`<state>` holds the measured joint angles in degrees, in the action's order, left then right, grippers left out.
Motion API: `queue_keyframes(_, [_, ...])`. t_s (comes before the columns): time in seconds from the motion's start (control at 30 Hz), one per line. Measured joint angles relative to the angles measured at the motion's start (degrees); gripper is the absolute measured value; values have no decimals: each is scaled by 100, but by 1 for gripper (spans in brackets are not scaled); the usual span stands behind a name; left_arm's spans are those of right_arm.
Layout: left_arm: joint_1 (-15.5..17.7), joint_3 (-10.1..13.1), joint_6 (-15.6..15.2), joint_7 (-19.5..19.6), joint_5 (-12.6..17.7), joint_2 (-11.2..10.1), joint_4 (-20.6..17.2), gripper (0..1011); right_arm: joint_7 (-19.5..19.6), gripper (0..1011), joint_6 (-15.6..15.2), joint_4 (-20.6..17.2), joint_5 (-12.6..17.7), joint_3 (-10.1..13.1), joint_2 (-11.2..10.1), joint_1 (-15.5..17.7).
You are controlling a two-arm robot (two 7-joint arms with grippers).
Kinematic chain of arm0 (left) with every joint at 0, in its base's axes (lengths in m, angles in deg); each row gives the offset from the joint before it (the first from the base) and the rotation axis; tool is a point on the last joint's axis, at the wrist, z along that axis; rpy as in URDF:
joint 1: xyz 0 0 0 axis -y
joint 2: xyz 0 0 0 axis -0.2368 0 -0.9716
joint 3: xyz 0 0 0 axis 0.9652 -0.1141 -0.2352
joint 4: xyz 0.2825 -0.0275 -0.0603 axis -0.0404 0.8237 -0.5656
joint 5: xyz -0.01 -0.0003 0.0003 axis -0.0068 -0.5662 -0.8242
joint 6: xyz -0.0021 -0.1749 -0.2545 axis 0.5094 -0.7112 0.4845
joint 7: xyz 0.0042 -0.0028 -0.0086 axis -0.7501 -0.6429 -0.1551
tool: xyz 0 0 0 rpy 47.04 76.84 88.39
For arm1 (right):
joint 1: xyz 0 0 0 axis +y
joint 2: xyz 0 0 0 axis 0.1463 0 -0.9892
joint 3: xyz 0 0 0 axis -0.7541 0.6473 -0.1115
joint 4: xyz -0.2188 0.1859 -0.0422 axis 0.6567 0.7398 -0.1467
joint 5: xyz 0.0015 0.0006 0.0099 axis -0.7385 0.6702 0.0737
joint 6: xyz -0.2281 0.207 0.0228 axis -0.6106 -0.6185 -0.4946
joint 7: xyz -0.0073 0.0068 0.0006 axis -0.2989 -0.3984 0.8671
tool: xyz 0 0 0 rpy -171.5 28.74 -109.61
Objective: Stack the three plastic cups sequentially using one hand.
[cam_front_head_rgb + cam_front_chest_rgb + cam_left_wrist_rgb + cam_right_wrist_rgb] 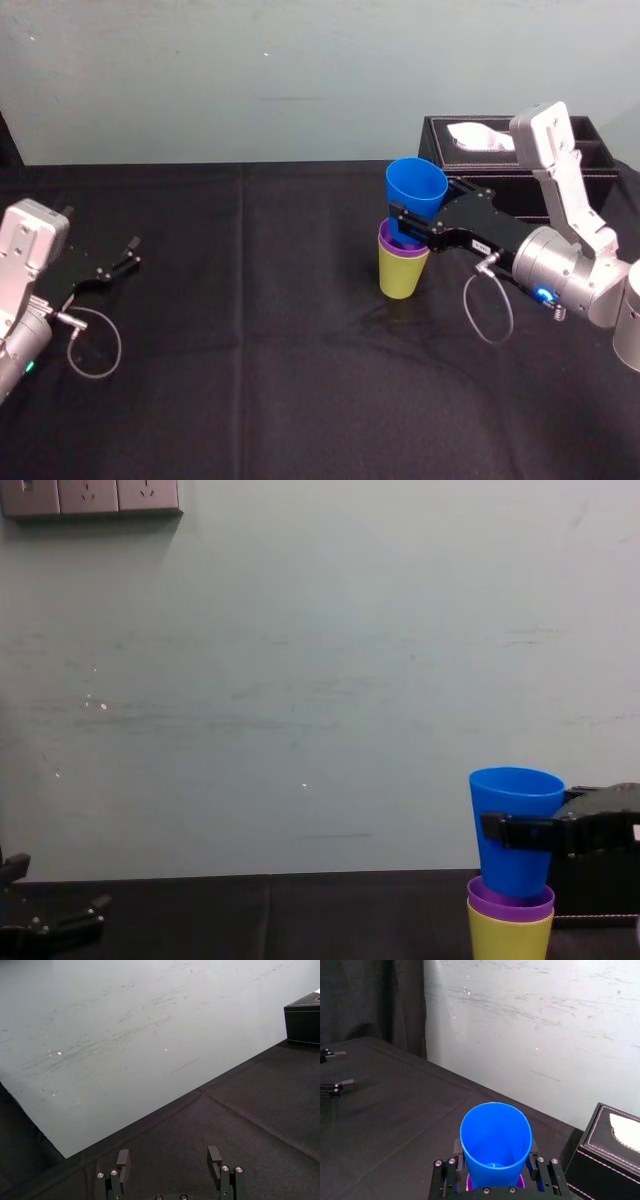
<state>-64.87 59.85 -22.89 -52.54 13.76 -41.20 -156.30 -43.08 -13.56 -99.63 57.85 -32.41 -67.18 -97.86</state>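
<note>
Right gripper (405,222): right of centre in the head view, fingers clamped on the blue cup (416,190).
Blue cup: base just inside the purple cup (386,240).
Purple cup: nested in the yellow-green cup (402,272), which stands on the black table (250,350).
Tissue box (440,150): upper right, behind the stack.
Left gripper (128,250): far left, fingers apart, idle.

Black tissue box (470,168) at far right on black tablecloth (250,350), pale wall (200,70) behind, sockets (90,497) high up

Purple cup (508,901): rim alone shows, the blue cup (516,795) foot hidden inside it; chest view's lower edge cuts off the yellow-green cup (510,937) base.
</note>
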Motion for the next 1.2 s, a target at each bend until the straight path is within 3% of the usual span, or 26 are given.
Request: queue_keyframes(1.2, [0,0,0,0,0,0,0,1010,-85,721,175,387,-68,-53,131,-25])
